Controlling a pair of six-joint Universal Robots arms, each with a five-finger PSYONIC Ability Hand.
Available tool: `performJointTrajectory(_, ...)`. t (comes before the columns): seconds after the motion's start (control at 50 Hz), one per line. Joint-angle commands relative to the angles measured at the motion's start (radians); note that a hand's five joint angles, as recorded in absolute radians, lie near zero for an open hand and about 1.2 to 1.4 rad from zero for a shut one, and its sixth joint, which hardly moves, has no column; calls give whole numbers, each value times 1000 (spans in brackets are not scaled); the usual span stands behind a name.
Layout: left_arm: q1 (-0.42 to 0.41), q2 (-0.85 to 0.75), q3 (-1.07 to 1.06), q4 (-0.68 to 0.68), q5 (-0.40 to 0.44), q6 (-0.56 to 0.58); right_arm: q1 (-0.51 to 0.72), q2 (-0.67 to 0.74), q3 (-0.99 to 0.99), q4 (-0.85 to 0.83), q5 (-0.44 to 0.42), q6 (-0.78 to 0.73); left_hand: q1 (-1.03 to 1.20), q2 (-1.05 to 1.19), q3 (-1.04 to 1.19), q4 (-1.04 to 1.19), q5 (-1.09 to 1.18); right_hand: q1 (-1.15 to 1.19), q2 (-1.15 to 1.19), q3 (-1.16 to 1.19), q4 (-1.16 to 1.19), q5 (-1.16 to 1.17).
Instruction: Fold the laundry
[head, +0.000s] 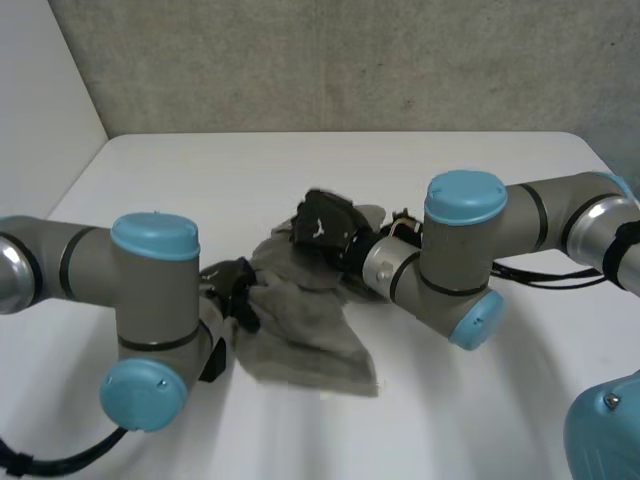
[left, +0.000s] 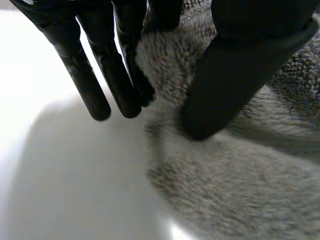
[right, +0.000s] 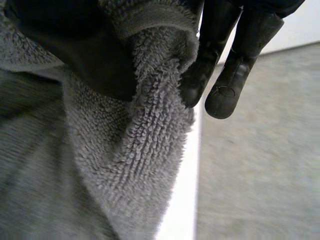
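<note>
Nothing readable here: no label or print on the grey terry towel (head: 310, 335), and the small white mark on the black right hand (head: 322, 228) is illegible.

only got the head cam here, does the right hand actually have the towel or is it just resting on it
Observer: It has it. The right wrist view shows the right hand pinching a fold of the grey towel between thumb and fingers.
Operator: ok and the left, cant see its fingers from up here
Observer: In the left wrist view the left hand is at the towel's edge. The cloth runs up between its thumb and its nearest finger, and the other fingers reach out straight over the bare table.
</note>
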Motion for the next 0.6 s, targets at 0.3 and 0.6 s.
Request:
performJointTrajectory(0.3, 15, 297, 478, -248, 61, 107, -99, -548, 13, -16, 240, 637, 362, 336, 337, 335, 349, 63, 96, 74, 60, 66)
performJointTrajectory(0.6, 41, 430, 371, -460, 336, 95, -144, -814, 73, 440, 223, 634, 362, 336, 337, 335, 349, 63, 96, 74, 60, 66)
